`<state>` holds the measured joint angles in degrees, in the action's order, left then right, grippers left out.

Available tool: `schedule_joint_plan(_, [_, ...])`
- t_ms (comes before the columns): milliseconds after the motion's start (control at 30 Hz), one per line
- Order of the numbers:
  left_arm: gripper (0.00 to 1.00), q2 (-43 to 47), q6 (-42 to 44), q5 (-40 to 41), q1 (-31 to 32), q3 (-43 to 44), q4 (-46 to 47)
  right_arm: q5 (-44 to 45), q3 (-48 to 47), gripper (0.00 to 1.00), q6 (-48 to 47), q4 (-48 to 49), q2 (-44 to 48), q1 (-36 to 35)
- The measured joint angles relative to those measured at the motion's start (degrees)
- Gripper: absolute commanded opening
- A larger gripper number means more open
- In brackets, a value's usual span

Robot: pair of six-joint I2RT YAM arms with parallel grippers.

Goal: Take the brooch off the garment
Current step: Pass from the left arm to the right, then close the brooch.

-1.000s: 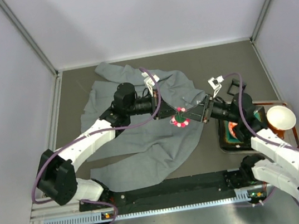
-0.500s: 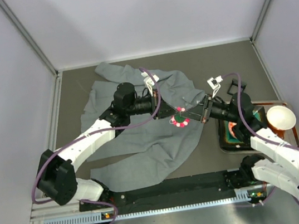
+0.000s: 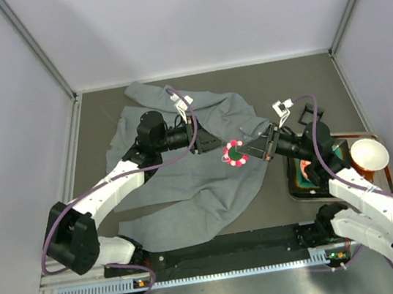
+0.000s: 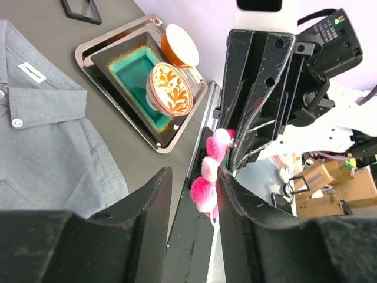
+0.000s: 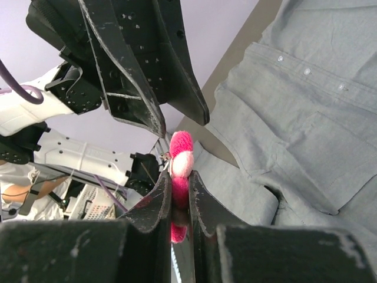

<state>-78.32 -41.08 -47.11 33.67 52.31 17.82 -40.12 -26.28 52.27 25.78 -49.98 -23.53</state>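
Removal looks all but done: my right gripper point(image 5: 177, 190) pinches the brooch point(image 5: 180, 154) edge-on between its fingertips, with the pink petals standing up above the pads. Seen from both wrists, the flower seems to hang free of the garment point(image 3: 180, 186), which lies rumpled on the table point(image 3: 290, 81) beneath. The pin itself is hidden, so I cannot tell whether its point is wholly out of the cloth. My left gripper point(image 4: 193, 180) stands with jaws apart and the brooch between them, facing my right fingers over the shirt front. As I judge it, the next move calls for my left gripper to close on the brooch, already held well above the fabric, then a carry to my right side. Just beside my right arm sits a tray point(image 4: 88, 59) holding a teal dish point(image 4: 126, 76), a patterned bowl point(image 4: 171, 88) and an orange cup point(image 4: 179, 44), and a small black frame point(image 3: 308, 110) lies beyond it. What stands closest in the way is my own left gripper; the crockery would crowd any set-down on that side.
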Motion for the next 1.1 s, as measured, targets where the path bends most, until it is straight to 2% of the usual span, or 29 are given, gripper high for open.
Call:
schedule_joint_plan(33, [0.60, 0.24, -0.28, 0.00, -0.35, -0.02, 0.09, 0.02, 0.00, 0.00, 0.00, 0.00, 0.00, 0.00])
schedule_joint_plan(100, [0.78, 0.74, -0.52, -0.13, -0.33, -0.02, 0.20, 0.13, 0.02, 0.00, 0.00, 0.00, 0.00, 0.00])
schedule_joint_plan(133, [0.85, 1.03, -0.46, -0.24, -0.07, -0.02, 0.15, 0.28, 0.02, 0.00, 0.00, 0.00, 0.00, 0.00])
schedule_joint_plan(200, [0.88, 1.53, 0.83, 0.22, 0.92, 0.20, -0.96, 0.72, 0.02, 0.00, 0.00, -0.11, 0.00, 0.00])
schedule_joint_plan(400, [0.84, 1.79, 5.99, 2.19, 5.53, 2.23, -6.40, 1.77, 0.02, 0.00, 0.00, -0.66, 0.00, 0.00])
schedule_joint_plan(567, [0.79, 1.90, 7.89, 4.44, 5.86, 2.25, -8.59, 2.40, 0.02, 0.00, 0.00, -1.36, 0.02, 0.00])
schedule_joint_plan(800, [0.63, 1.77, 7.98, 7.39, 7.28, 3.78, -9.01, 2.64, 0.02, 0.00, -0.07, -1.70, 0.11, 0.00])
schedule_joint_plan(933, [0.47, 0.90, 7.78, 8.00, 7.34, 4.61, -8.83, 2.69, 0.00, 0.00, -0.22, -2.03, 0.15, 0.00])
schedule_joint_plan(1033, [0.42, 0.04, 7.54, 8.28, 7.32, 4.70, -8.79, 2.78, 0.00, 0.00, -0.31, -2.71, 0.61, 0.00])
schedule_joint_plan(1100, [0.42, -0.50, 7.37, 8.41, 7.32, 4.70, -8.76, 2.89, 0.00, 0.00, -0.66, -3.15, 0.92, 0.00])
